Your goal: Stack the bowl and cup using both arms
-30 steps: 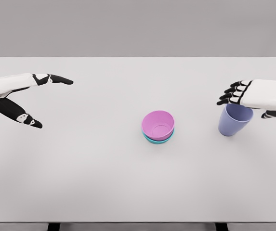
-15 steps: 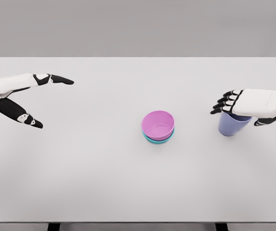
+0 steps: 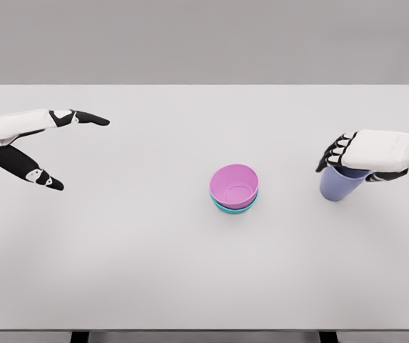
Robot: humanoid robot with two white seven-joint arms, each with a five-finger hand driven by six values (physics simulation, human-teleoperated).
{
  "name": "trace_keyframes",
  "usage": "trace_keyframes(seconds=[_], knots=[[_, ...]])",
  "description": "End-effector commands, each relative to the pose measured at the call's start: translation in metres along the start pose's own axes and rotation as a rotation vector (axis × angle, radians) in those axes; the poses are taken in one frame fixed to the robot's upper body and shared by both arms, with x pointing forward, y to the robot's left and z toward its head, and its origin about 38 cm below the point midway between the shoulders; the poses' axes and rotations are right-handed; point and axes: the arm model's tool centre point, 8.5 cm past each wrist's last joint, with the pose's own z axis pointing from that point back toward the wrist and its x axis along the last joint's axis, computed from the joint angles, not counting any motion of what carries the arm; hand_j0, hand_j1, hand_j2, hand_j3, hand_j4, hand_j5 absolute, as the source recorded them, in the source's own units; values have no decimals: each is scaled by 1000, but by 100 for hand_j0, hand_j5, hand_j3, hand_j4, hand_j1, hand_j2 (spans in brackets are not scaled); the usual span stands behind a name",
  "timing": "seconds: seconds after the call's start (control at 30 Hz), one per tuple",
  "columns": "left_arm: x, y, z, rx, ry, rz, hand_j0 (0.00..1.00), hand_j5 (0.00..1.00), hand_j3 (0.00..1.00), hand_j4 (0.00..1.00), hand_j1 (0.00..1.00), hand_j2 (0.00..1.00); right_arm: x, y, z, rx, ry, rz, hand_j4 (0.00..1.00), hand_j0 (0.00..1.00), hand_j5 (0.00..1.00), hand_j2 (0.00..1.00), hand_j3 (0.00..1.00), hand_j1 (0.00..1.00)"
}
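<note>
A pink bowl (image 3: 234, 184) sits nested in a teal bowl (image 3: 224, 208) at the middle of the white table (image 3: 154, 271). To the right stands a purple cup (image 3: 338, 189), upright. My right hand (image 3: 355, 168) covers the cup's rim from above, black fingers (image 3: 332, 154) curled down on its left side and the thumb on its right, gripping it. My left hand (image 3: 76, 151) hovers far left over the table, fingers stretched out and thumb spread, holding nothing.
The table's far edge runs along the top of the view against a grey wall, and its near edge lies along the bottom with two dark legs showing. Nothing else stands on the table.
The right hand has lowered onto the cup and its fingers have curled around the rim; the cup has shifted slightly left. The left hand has not moved.
</note>
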Motion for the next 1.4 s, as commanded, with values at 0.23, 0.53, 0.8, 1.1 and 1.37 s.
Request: trace_keyframes(seconds=[0.23, 0.53, 0.8, 1.1, 1.37], knots=[[0, 0, 1, 4, 0, 7, 100, 100, 100, 100, 100, 100, -5, -15, -7, -64, -2, -21, 76, 76, 76, 76, 76, 76], [0, 0, 1, 4, 0, 7, 100, 100, 100, 100, 100, 100, -7, -38, -2, -147, 10, -3, 76, 76, 76, 76, 76, 76], [0, 0, 1, 4, 0, 7, 100, 100, 100, 100, 100, 100, -3, -65, -10, -227, -15, 15, 75, 75, 75, 75, 75, 75], [0, 1, 1, 5, 0, 6, 100, 100, 100, 100, 100, 100, 14, -87, -23, -289, -71, 50, 75, 75, 75, 75, 75, 75], [-1, 0, 1, 7, 0, 9, 100, 100, 100, 100, 100, 100, 32, -110, -34, -348, -128, 88, 74, 74, 74, 74, 74, 74]])
